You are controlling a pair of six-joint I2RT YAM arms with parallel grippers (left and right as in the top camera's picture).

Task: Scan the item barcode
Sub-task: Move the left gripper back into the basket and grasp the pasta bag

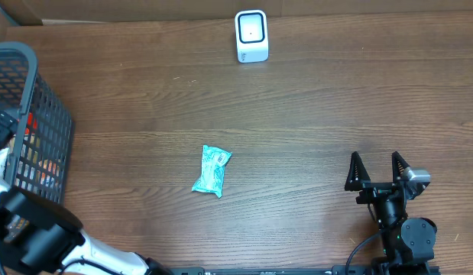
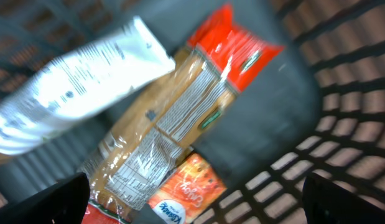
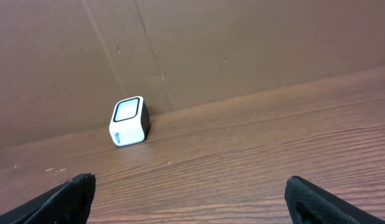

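Right gripper (image 1: 375, 159), jaws spread wide and empty, sits near the front right of the wood table (image 1: 312, 99), facing the white barcode scanner (image 1: 251, 36), which stands at the far edge before a cardboard wall (image 3: 242, 43). Left gripper (image 2: 193, 183), likewise wide and holding nothing, hangs over the inside of the dark mesh basket (image 1: 49, 114) at the left, above a white packet (image 2: 74, 87), a long tan packet with a red end (image 2: 180, 112) and an orange packet (image 2: 180, 202). Teal packet (image 1: 212, 170) lies flat mid-table, well apart from both grippers and the scanner.
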